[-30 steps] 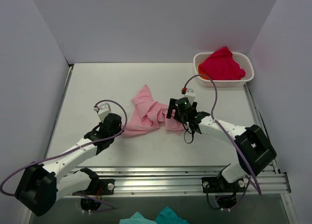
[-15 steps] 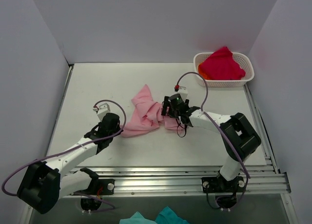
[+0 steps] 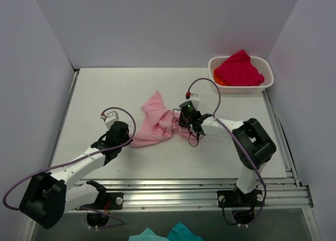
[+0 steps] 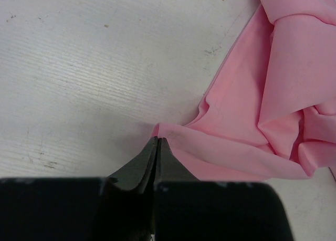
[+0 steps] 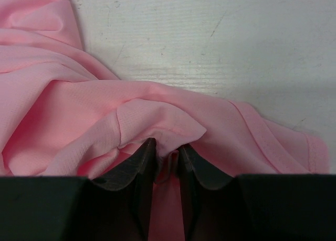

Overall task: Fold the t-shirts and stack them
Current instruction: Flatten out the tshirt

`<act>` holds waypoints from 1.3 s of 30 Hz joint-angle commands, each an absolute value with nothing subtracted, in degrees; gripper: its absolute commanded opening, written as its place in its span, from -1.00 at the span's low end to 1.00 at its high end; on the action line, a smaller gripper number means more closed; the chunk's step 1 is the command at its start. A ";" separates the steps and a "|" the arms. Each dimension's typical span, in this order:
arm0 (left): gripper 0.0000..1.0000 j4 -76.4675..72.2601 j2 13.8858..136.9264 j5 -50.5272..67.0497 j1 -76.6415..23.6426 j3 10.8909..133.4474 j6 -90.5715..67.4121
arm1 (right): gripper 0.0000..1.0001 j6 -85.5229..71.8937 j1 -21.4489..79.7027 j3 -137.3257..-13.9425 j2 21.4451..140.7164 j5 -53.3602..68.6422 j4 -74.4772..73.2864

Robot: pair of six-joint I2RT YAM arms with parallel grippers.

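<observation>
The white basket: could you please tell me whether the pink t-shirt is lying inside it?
No, the pink t-shirt lies crumpled on the table, and the white basket holds the red t-shirt.

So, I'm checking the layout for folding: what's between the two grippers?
Only the bunched pink shirt: left gripper at its left corner, right gripper on a fold at its right. The top view shows it.

Even, bright lighting with soft shadows and sharp focus.
</observation>
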State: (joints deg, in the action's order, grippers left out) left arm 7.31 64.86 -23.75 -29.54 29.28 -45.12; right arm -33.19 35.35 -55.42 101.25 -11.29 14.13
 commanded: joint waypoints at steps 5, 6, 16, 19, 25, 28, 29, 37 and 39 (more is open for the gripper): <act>-0.95 4.92 64.95 -23.91 -29.18 29.36 -44.38 | -0.64 -32.87 36.21 -57.48 99.06 -17.83 10.56; -0.95 4.92 64.78 -23.82 -29.18 29.36 -44.38 | -0.64 -32.78 36.38 -57.31 97.92 -19.41 10.02; -0.95 9.13 58.37 -24.08 -29.36 30.23 -44.56 | -1.00 -34.19 38.14 -59.23 88.60 -29.95 0.36; -0.95 11.77 54.15 -24.52 -29.53 30.85 -44.74 | -1.00 -34.63 39.02 -59.85 85.61 -31.81 -3.60; -0.95 17.04 47.73 -25.57 -30.15 32.60 -44.82 | -1.00 -35.07 40.43 -59.24 78.93 -34.80 -7.73; -0.95 19.42 45.53 -26.19 -30.41 33.83 -44.74 | -0.91 -35.24 40.96 -58.89 75.86 -35.59 -10.19; -0.95 20.55 44.83 -26.37 -30.50 34.45 -44.82 | -0.88 -35.24 41.22 -58.63 74.11 -35.60 -10.46; -0.95 24.95 40.52 -28.56 -30.76 37.61 -43.95 | -0.83 -34.45 41.66 -54.84 65.92 -36.47 -11.69; -0.95 25.49 39.91 -28.91 -30.76 38.93 -43.51 | -1.00 -33.67 41.57 -54.67 64.69 -36.30 -11.60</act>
